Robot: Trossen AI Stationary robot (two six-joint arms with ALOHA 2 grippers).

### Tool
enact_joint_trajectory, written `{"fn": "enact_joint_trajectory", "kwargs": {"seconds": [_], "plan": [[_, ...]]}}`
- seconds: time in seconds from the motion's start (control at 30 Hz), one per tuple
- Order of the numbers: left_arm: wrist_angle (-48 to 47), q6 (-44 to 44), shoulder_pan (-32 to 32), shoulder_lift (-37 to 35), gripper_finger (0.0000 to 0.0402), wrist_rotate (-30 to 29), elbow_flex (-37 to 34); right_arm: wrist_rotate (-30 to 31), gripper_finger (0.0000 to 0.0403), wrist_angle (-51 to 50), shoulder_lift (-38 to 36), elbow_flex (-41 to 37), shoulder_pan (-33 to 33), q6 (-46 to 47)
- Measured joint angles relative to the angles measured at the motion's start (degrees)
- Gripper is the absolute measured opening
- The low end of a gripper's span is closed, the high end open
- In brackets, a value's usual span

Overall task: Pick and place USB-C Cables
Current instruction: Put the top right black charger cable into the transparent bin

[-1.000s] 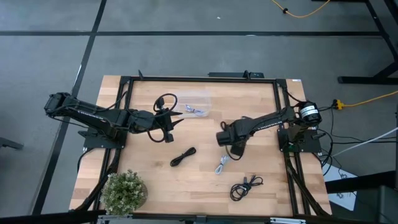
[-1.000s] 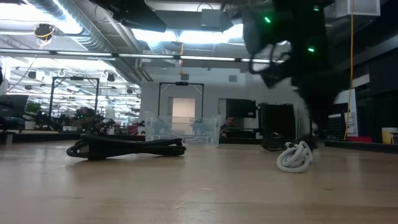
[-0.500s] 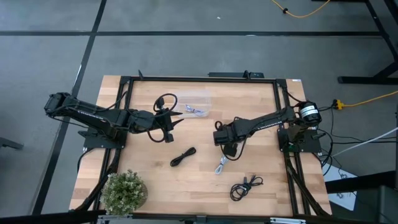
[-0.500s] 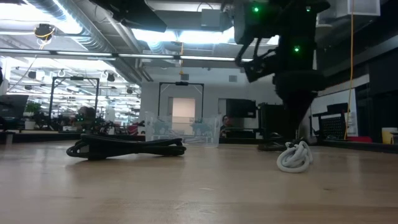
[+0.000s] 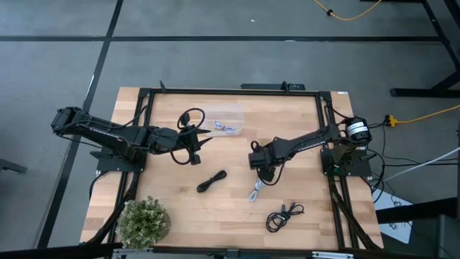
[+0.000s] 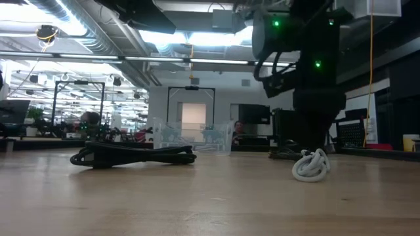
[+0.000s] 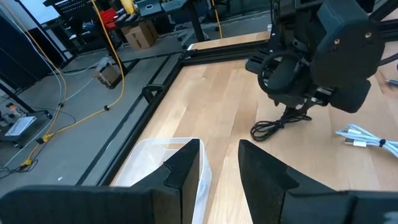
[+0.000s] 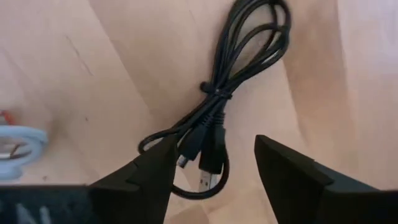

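Right pincer (image 5: 269, 175), fingers spread and empty, has swung back over a black cable (image 8: 214, 121) beside the white cable (image 5: 256, 190); a grasp looks imminent. Left pincer (image 7: 217, 163) waits open by the clear box (image 5: 224, 113).

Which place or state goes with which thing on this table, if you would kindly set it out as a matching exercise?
Things:
1. white USB-C cable
2. potted plant
3. right gripper
4. clear plastic container

Places or states:
A. open over a black USB-C cable
B. at a corner of the table
C. by the left gripper
D. loose on the wood beside the right gripper

Pairs: 1-D, 2-B, 3-A, 4-C
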Motion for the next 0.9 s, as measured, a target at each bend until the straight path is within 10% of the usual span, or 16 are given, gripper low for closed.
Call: {"fn": "enact_joint_trajectory", "kwargs": {"seconds": [0.57, 0.9], "plan": [[0.02, 0.04, 0.00, 0.00, 0.0105, 0.00, 0.00, -0.96, 0.0208, 10.09, -0.26, -7.31, 0.02, 4.48], [0.01, 0.04, 0.01, 0.00, 0.0105, 0.00, 0.00, 2.28, 0.0025, 9.60, 0.57, -2.47, -0.09, -3.32]]}}
